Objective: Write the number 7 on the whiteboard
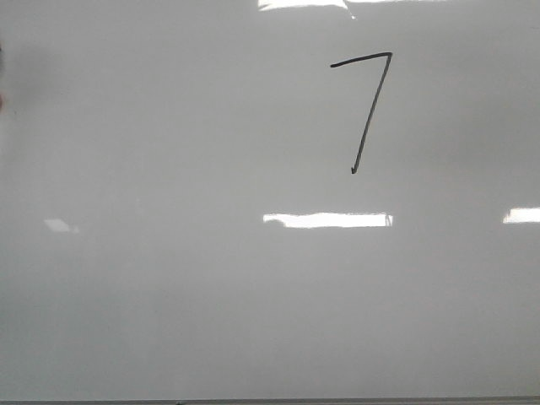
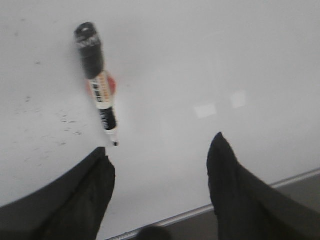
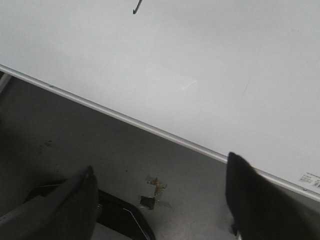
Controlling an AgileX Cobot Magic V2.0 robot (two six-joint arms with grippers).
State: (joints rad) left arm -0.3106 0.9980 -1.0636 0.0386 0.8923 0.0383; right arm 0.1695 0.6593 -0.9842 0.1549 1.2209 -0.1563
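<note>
Upright, the number 7 (image 1: 368,110) slants its stem down-left on the whiteboard (image 1: 169,295); both hands gape empty.

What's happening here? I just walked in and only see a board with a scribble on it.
A black number 7 is drawn on the whiteboard, right of centre near the top. Nothing is being held now: the left hand is open above a marker lying on the board, tip uncapped. The right hand is open too, over the board's lower edge.
</note>
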